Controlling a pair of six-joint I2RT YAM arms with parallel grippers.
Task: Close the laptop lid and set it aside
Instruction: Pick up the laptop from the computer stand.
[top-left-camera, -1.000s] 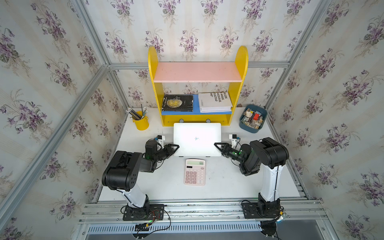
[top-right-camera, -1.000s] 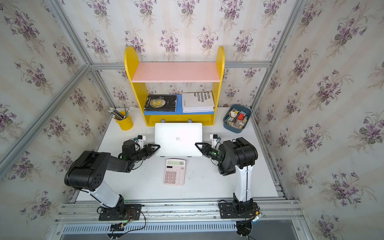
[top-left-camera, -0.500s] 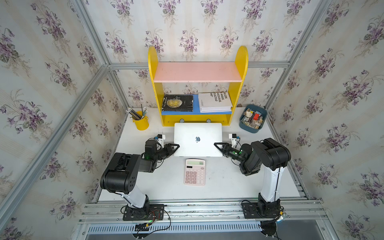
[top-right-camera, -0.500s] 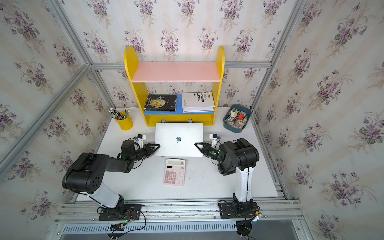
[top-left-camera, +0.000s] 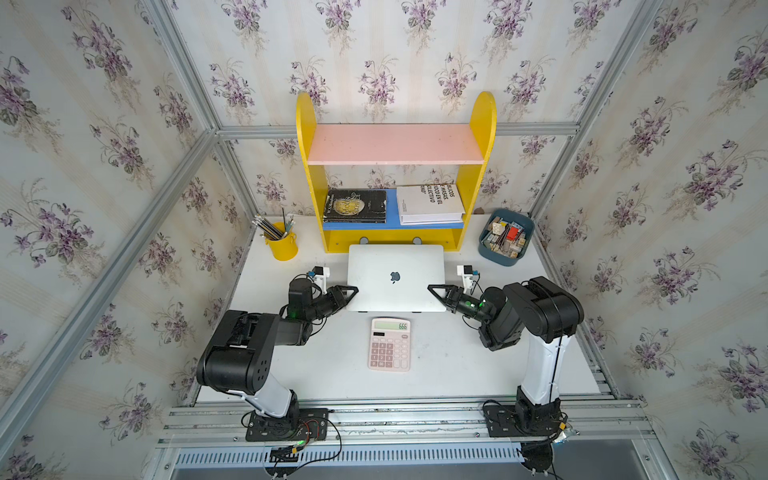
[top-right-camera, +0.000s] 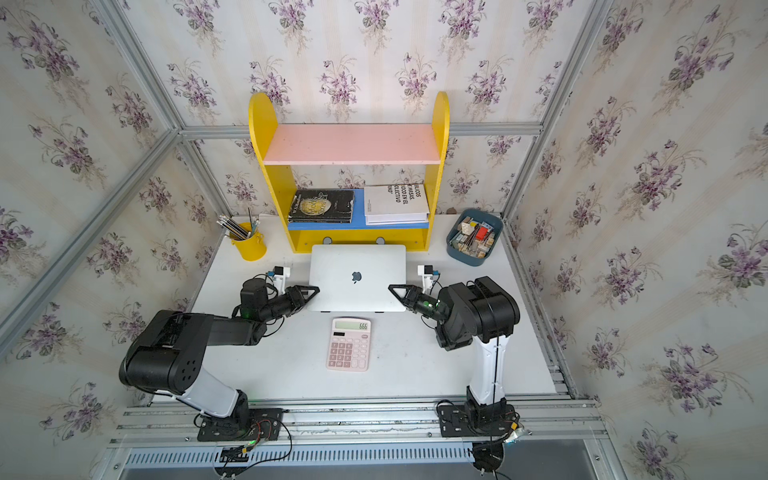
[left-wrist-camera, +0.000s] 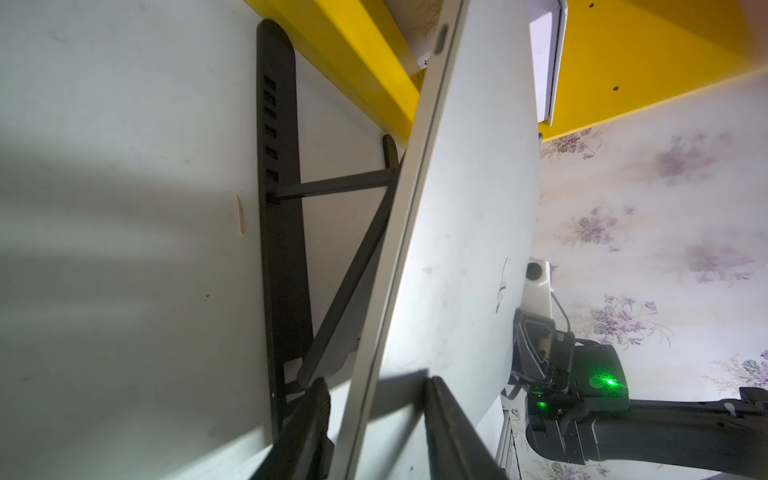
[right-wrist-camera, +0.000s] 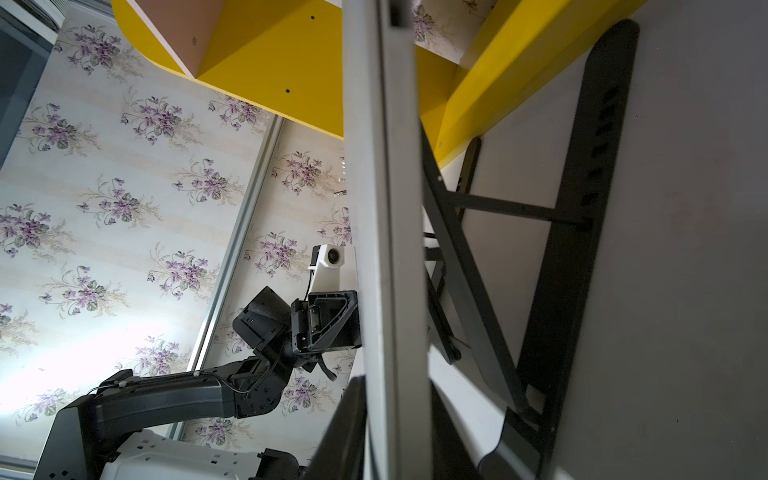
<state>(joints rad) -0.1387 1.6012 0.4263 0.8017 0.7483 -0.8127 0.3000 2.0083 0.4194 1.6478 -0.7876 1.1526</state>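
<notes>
Nearest my side of the white table (top-left-camera: 457, 365), the pink calculator (top-left-camera: 389, 344) lies flat between the two arm bases, its display toward the back. Just beyond it sits the laptop (top-left-camera: 397, 283), its lid (top-right-camera: 357, 266) down with the apple logo facing up, propped at a tilt on the black folding stand (left-wrist-camera: 282, 232), which I can see under it in both wrist views. At the laptop's left edge I have the left gripper (top-left-camera: 348, 292); in its wrist view the two fingers (left-wrist-camera: 449, 432) straddle the edge, one under and one over, with daylight between the upper finger and the lid, so I read that claw as apart and not clamped. At the right edge the right gripper (top-left-camera: 436, 289) has one finger above and one below the edge (right-wrist-camera: 345, 432), lying close against the metal, but I cannot tell whether it is actually clamped. Farther back stands the yellow shelf (top-left-camera: 395, 245) with a black book (top-left-camera: 355, 205) and a white book (top-left-camera: 430, 204) on its lower board. To its left is a yellow pencil cup (top-left-camera: 281, 245), to its right a blue bin (top-left-camera: 506, 237) of small items.
</notes>
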